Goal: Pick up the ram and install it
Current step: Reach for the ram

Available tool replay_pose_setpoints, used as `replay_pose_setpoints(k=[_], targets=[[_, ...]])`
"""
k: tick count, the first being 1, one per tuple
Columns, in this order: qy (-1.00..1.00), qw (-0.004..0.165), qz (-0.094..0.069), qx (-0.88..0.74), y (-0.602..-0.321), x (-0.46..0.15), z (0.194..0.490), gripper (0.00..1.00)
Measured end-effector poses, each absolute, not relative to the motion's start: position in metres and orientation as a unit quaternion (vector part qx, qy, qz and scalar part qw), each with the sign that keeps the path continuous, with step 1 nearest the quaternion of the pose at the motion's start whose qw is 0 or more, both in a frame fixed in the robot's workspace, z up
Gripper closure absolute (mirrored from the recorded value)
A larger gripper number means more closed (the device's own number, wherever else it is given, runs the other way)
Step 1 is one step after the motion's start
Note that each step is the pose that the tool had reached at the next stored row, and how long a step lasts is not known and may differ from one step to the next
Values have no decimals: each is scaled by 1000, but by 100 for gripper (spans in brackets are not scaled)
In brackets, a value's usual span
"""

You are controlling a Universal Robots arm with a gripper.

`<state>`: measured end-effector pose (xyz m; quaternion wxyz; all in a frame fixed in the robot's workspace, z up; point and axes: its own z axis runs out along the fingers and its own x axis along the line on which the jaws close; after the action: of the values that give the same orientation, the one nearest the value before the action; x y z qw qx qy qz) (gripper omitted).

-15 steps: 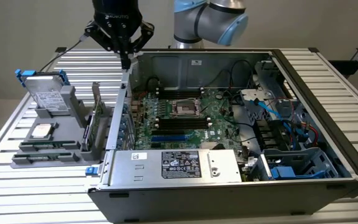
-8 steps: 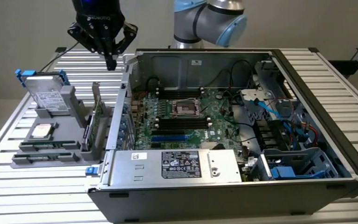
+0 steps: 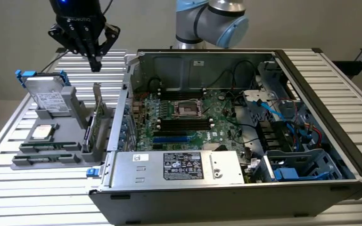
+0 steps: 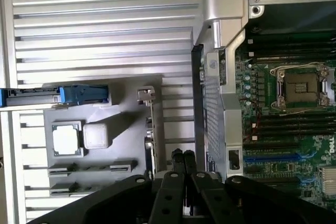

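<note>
Approach step: the black two-finger gripper [image 3: 95,66], pinched shut and empty, hangs upper left; the thin green ram stick [image 3: 44,147] lies in the grey plastic tray [image 3: 68,139], lower left; grasping needs spread fingers

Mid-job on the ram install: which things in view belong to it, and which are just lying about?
For the job:
- gripper, shut, holding nothing
- ram, lying in the grey holder
- black memory slots on the motherboard

Lying about:
- hard drive
- processor
- upright expansion card
- power supply
</note>
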<state>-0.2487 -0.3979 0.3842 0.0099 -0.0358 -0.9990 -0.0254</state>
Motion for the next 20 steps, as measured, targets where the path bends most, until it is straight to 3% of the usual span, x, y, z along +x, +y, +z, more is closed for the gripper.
replay_pose_setpoints(k=[20], targets=[[-999,10,-25,-27,-398,-326,379,90]])
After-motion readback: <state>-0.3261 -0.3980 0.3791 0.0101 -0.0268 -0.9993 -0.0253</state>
